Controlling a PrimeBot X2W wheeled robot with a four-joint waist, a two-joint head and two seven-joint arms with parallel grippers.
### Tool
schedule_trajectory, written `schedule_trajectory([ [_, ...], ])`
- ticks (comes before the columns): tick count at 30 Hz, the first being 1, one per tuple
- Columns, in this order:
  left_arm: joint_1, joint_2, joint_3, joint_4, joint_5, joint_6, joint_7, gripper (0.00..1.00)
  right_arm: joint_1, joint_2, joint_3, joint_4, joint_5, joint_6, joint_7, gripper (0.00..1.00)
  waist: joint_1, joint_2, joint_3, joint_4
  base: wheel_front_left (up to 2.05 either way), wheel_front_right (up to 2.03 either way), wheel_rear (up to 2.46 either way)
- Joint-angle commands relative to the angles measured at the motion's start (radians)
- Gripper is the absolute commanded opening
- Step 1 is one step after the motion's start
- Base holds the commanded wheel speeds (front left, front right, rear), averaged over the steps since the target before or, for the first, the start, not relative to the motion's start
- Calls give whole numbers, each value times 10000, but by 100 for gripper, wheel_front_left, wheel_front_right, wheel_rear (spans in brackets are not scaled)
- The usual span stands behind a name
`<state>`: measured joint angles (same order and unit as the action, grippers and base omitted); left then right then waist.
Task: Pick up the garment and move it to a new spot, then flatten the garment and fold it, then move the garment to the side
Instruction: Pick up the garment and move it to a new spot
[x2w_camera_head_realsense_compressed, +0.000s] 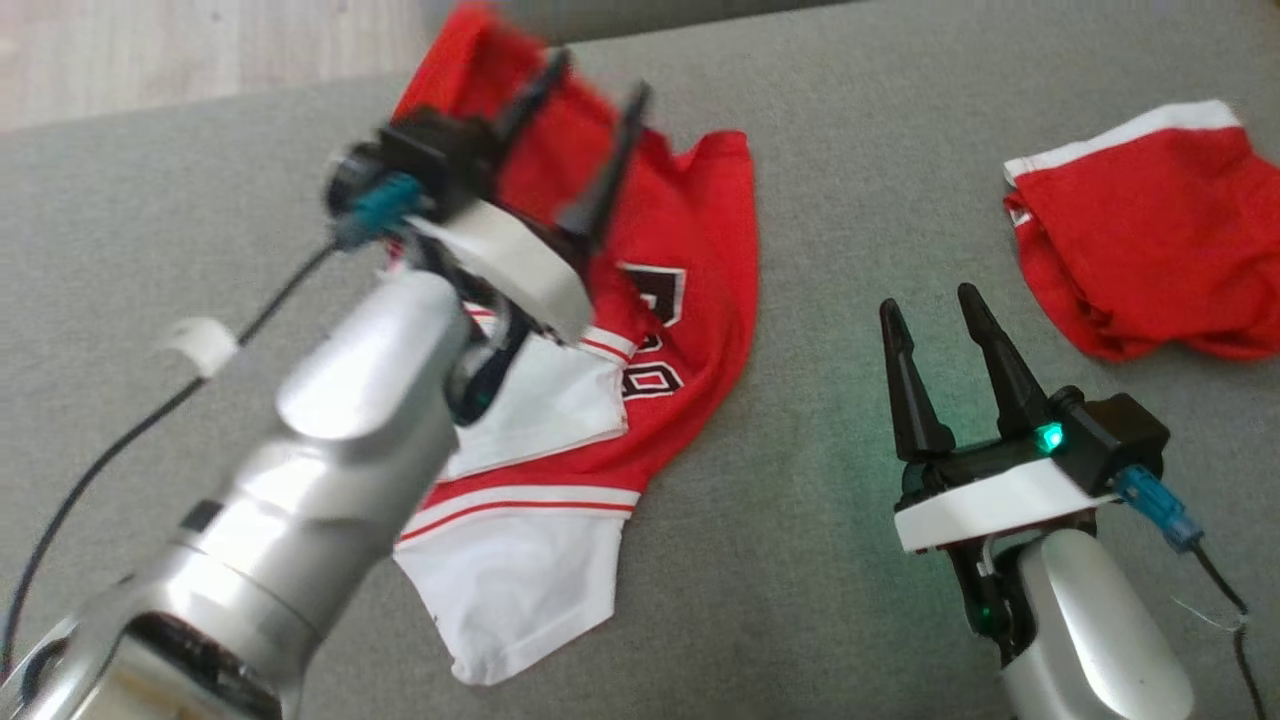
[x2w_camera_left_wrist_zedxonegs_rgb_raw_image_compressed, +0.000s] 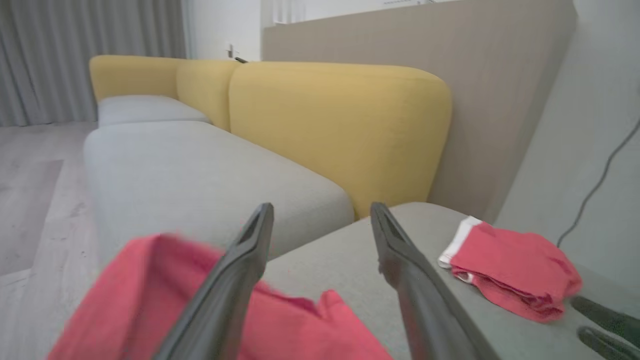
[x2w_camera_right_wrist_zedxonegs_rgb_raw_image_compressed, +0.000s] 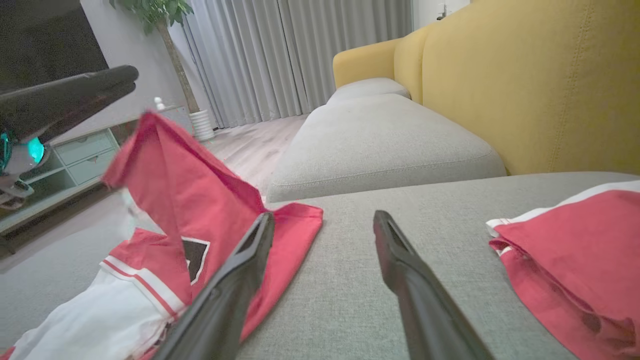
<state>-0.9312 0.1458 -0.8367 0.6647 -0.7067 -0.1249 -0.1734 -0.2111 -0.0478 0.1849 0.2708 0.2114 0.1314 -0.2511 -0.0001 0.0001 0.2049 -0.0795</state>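
Grey seat (x2w_camera_head_realsense_compressed: 850, 150), head view: jersey (x2w_camera_head_realsense_compressed: 700, 230) crumpled on it; left gripper (x2w_camera_head_realsense_compressed: 597, 80) above its far edge, right gripper (x2w_camera_head_realsense_compressed: 928, 300) off its right. Left wrist: jaws wide, empty; we judge it's poised for flattening. Right wrist: wide, empty, parked clear.

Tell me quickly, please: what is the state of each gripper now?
Left gripper: open, holding nothing, above the red jersey.
Right gripper: open, holding nothing.

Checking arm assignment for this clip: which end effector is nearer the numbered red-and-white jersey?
Left. The left end effector hangs open directly over the jersey; the right end effector sits open off to its side, over bare cushion.
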Motion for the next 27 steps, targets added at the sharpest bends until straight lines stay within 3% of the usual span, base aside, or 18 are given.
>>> schedule_trajectory([
  [1,-356,270,83,-385,-167,-55,123,100,-152,-24,234,-280,60,-7,-107,100,1,-1,-117,56,0,0,0],
  [9,-299,911,-1133,-635,-1224,-56,1261,100,-96,-24,519,-209,372,-7,-107,100,1,-1,-252,-209,0,0,0],
  [13,-96,570,108,-727,-3536,-56,1566,100,-117,-24,533,-200,488,-7,-107,100,1,-1,-244,-331,0,0,0],
  [17,-380,652,548,-598,-4135,-40,1912,100,-112,-24,506,-203,589,-7,-107,100,1,-1,-284,-366,0,0,0],
  [27,-309,1792,314,-182,-2638,828,497,100,83,-24,322,-265,675,-7,-107,100,1,-1,-622,-17,0,0,0],
])
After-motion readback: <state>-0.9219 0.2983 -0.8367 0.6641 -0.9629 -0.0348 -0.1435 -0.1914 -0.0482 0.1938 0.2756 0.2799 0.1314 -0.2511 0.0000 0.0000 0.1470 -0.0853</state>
